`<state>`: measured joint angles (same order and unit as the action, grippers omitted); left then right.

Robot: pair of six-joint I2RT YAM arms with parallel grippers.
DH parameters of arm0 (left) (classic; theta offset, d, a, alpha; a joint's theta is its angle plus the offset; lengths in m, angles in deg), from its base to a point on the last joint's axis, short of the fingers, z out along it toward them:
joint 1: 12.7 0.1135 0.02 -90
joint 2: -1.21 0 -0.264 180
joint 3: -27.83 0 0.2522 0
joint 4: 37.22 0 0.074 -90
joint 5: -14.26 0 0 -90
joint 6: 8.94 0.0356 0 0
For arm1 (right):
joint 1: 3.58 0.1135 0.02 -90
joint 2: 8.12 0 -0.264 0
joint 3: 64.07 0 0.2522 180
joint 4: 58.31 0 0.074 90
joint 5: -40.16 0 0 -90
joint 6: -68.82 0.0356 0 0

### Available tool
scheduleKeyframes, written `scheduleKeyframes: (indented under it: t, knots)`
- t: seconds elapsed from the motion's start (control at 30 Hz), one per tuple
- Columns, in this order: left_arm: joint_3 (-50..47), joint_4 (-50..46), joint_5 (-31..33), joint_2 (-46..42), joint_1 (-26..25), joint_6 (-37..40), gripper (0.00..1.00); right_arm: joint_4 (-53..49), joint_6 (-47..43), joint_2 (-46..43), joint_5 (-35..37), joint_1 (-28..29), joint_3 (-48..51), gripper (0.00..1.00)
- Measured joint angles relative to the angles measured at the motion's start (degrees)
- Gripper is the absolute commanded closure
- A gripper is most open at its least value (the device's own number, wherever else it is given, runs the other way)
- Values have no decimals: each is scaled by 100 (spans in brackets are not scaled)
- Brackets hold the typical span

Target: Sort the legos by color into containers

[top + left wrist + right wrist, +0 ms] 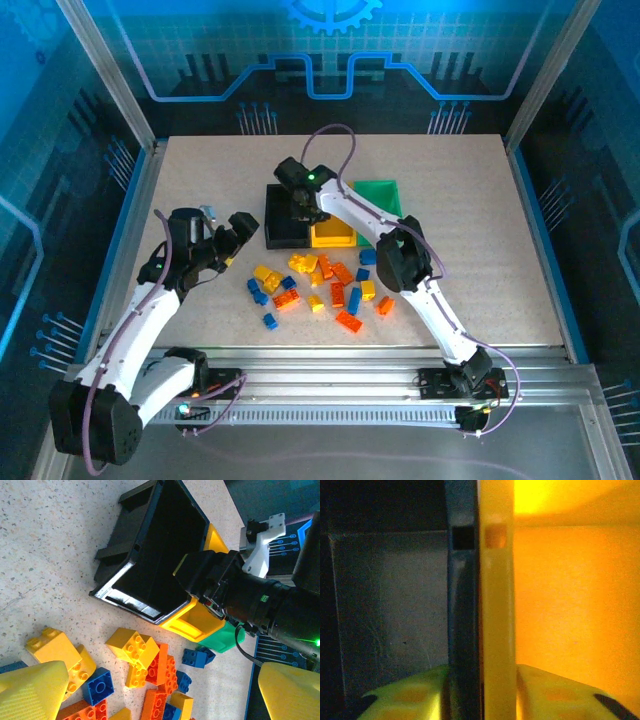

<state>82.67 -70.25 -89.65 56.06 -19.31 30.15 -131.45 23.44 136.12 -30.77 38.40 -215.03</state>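
Legos (315, 285) are the small stuff here, so big things first. The table (480, 250) is flat, speckled and matte, with loads of bare room towards its left, right and far edges. It's boxed in by metal posts and blue panels.

The bins sit in a row about mid-table, a bit towards the far edge: black bin (270, 235), yellow bin (335, 238), green bin (385, 190). From the left wrist the black one looks empty.

The right gripper (298, 208) is down at the black/yellow join. Its wrist view shows the fingers (555, 700) spread, one either side of the shared wall (495, 630), no brick between them. The left gripper (238, 238) hangs just left of the black bin, fingers (35, 695) wide apart and holding nothing.

The legos lie loose in a heap at the middle of the table, just on the near side of the bins, with yellow, orange and blue mixed and many touching.

My guess on handling: light, rigid, hard plastic, not fragile, but the sides are slick. I'd pinch across two flat side faces, not the studs. I'd also start with loners at the heap's edge, since neighbours will get nudged.
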Motion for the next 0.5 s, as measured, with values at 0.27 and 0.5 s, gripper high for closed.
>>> scheduleKeyframes:
  t: [0.27, 0.5]
  knots:
    - [0, -11, -13, 0, 0, 2, 1, 35, -197, 57, -42, 44, -83, 32]
    - [2, -20, -15, 0, 0, 2, 1, 184, -350, -243, 2, 39, -9, 27]
